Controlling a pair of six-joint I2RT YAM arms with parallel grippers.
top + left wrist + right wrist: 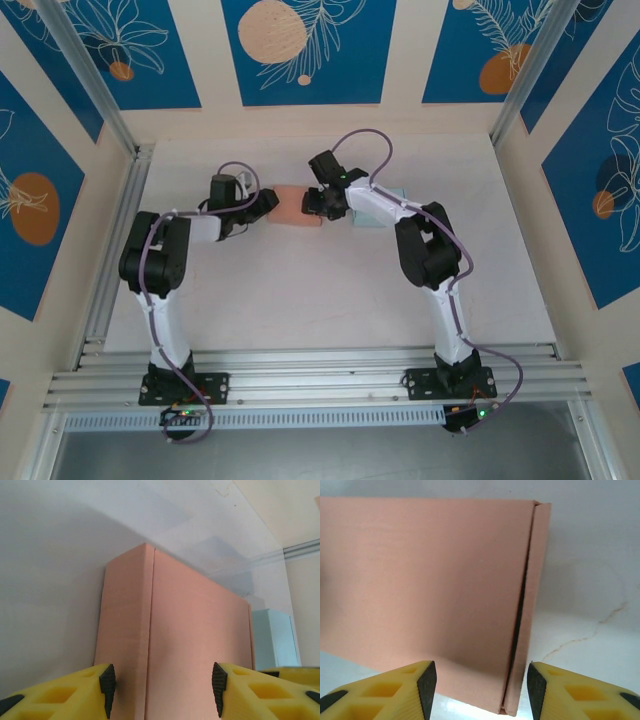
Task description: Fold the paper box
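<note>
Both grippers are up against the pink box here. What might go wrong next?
1. The side flap stands slightly ajar; a push from the right gripper may spring it open.
2. The pink box sits between both grippers; uneven pressure from the left gripper may slide it toward the light blue box.

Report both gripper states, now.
Left gripper: open, fingers apart before the paper box, not gripping it.
Right gripper: open, paper box just beyond its fingers, holding nothing.
</note>
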